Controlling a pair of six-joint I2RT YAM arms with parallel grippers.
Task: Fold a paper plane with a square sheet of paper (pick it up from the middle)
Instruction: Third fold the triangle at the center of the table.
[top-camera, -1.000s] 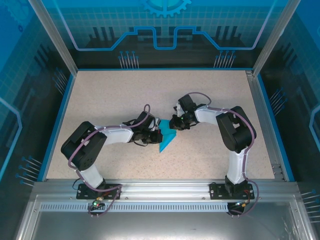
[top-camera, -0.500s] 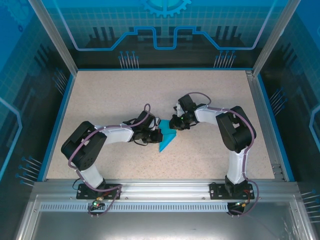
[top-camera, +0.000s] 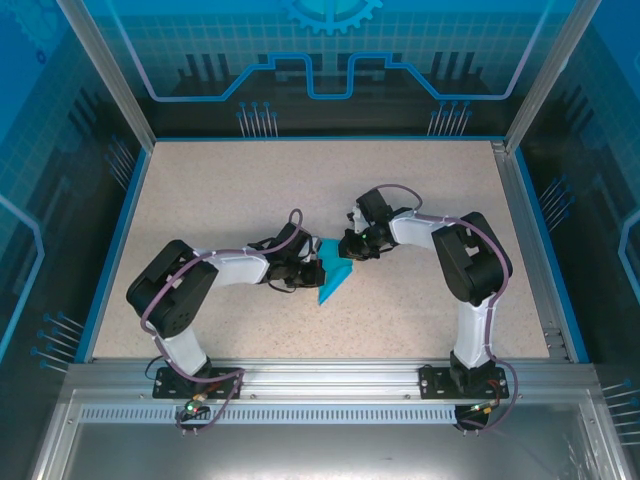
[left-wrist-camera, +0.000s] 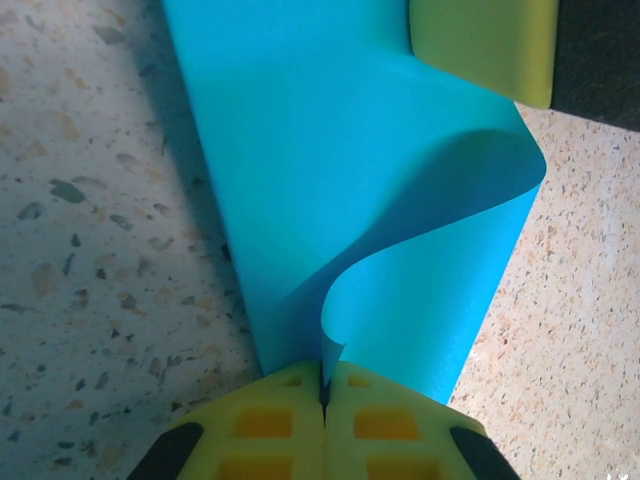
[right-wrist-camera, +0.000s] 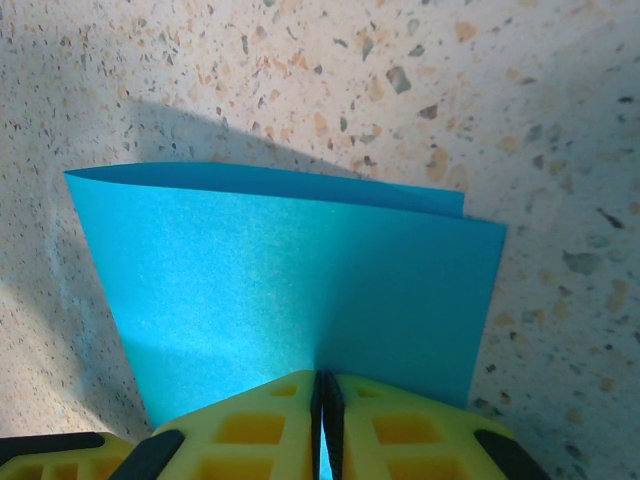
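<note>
Left gripper (left-wrist-camera: 323, 388) first: the two yellow fingers are pressed right together, nothing between them but a thin edge of teal. It is pinching the square sheet of paper (left-wrist-camera: 330, 180) at its 6 o'clock edge in the left wrist view, and the sheet curls up out of that pinch in a soft wave, not flat. Up at 1 o'clock in that view, one of the right gripper's fingers (left-wrist-camera: 480, 45) sits on the paper's far corner.

Over to the right gripper (right-wrist-camera: 322, 392): jaws slightly open, loosely around the sheet's near edge. From here the paper shows doubled over, two layers with the back one peeking out along 12 o'clock.

From above, the paper lies near the middle of the speckled table (top-camera: 250, 190), a shade toward 6 o'clock. The left gripper meets it from 9 o'clock and the right from 1 o'clock, both touching it.
</note>
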